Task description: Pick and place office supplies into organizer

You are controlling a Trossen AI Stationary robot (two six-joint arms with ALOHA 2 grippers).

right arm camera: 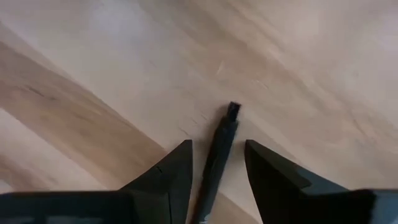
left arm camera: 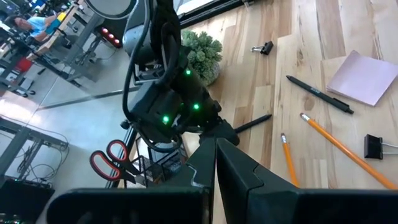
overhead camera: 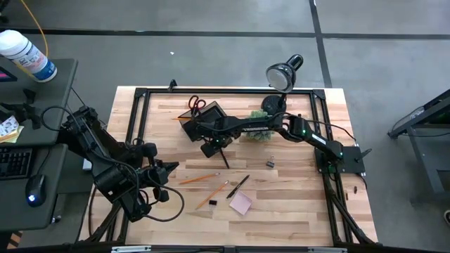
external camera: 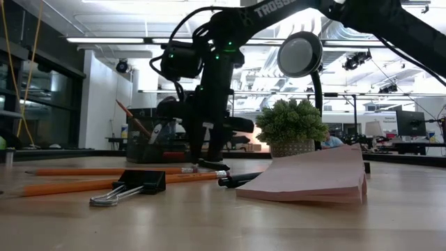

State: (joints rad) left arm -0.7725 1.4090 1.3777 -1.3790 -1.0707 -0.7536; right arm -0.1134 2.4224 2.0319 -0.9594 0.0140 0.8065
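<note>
My right gripper (right arm camera: 217, 155) points down just above the table, open. Its fingers stand on either side of a thin black pen (right arm camera: 219, 146) that lies flat on the wood, with a gap on each side. In the high view this gripper (overhead camera: 216, 150) is beside the dark organizer (overhead camera: 200, 121), from which red-handled scissors (overhead camera: 197, 104) stick up. A second pen (overhead camera: 239, 185), two pencils (overhead camera: 200, 179), a pink sticky-note pad (overhead camera: 240, 204) and binder clips (overhead camera: 271, 164) lie loose on the table. My left gripper (left arm camera: 216, 155) waits shut over the table's left side.
A green spiky plant (overhead camera: 260, 131) and a black desk lamp (overhead camera: 285, 74) stand at the far side, right of the organizer. A black frame (overhead camera: 140, 112) runs along the table's edges. Bare wood lies near the front edge.
</note>
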